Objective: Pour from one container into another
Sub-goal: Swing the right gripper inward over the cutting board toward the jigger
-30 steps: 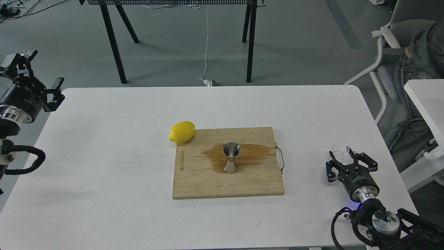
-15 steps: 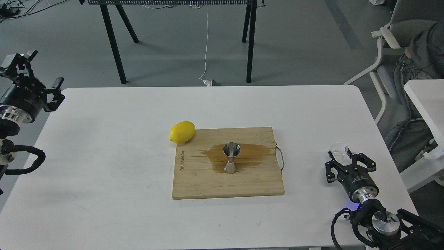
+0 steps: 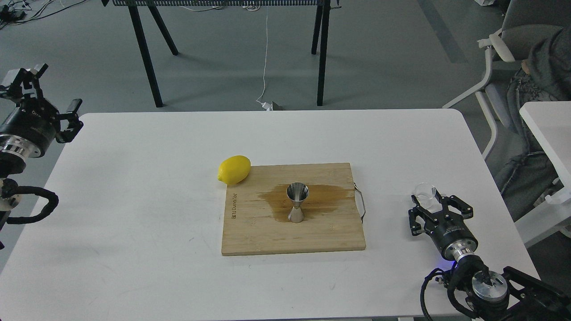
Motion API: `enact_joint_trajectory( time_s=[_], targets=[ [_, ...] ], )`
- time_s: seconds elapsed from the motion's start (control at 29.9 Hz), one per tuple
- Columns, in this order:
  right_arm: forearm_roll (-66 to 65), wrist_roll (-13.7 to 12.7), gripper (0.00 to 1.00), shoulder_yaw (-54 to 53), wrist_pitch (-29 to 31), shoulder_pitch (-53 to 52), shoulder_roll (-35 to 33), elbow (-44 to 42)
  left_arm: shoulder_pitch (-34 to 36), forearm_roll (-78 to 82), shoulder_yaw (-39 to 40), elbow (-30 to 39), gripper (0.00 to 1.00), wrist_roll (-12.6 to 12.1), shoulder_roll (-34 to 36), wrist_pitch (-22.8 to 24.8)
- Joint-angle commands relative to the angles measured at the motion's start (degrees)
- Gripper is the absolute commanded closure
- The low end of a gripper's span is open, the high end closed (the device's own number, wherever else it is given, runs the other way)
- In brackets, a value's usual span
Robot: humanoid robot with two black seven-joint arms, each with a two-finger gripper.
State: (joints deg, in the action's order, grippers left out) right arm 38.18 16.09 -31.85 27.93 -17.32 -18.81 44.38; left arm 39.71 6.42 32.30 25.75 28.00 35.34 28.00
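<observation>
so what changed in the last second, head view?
The right gripper shifted left and slightly down in the view, toward the cutting board, carrying the clear glass cup with it; the cup sits between its fingers throughout. The gripper closed further on the cup; no release seen. The jigger, the wet patch around it, the lemon and the left gripper stayed as they were.

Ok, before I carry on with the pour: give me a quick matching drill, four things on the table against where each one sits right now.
Things:
1. glass cup
2. jigger
3. lemon
4. left gripper

Places:
A. upright on the cutting board, in a brown wet patch
B. beyond the table's left edge
C. between the fingers of the right gripper
D. at the board's far left corner

Pairs: 1-C, 2-A, 3-D, 4-B
</observation>
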Motion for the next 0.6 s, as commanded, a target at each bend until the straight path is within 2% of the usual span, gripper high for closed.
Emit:
enact_joint_trajectory(
  time_s=[0.0,0.57],
  targets=[
    [-2.0,0.2,0.55,-0.2,0.1,-0.6,-0.4,2.9,0.0,0.0,0.0,0.0,0.0,0.0,-0.3,0.0],
    [-17.3,0.0,0.57,-0.1,0.1,-5.8,-1.0,14.7,-0.2,0.0,0.0,0.0,0.0,0.0,-1.1,0.0]
  ],
)
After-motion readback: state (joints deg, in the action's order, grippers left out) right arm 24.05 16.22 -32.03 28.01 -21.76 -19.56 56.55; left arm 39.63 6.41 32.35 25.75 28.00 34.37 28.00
